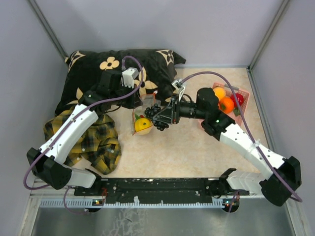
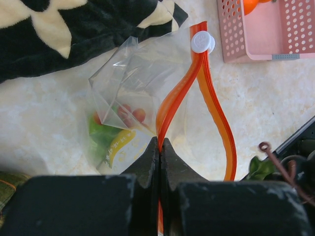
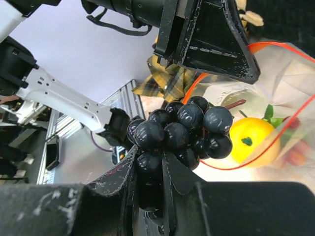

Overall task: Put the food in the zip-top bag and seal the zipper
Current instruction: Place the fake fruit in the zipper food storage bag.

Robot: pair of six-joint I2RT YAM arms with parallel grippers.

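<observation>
Right wrist view: my right tool [image 3: 150, 169] is clamped on the lower part of the grapes [image 3: 182, 130], which hang just in front of the bag [image 3: 290, 64] mouth, not yet inside. The left tool [image 2: 160, 147] is pinched tight on one side of the zipper [image 2: 216, 113], so the two orange strips stand apart in a narrow loop. I judge the step in hand is feeding the grapes through that loop. To do it well I would have the left tool lift and pull its strip to widen the mouth. I would then bring the bunch in over the near strip, aim beside the lemon [image 3: 251, 140], and let go only once the whole bunch sits below the zipper, since it is knobbly and may catch on the rim. The bag hangs from the left tool and holds the lemon, a green piece [image 2: 101, 132] and something small and red. The basket [image 2: 229, 44] holds two oranges [image 1: 226, 104] and the apple [image 1: 239, 98].
</observation>
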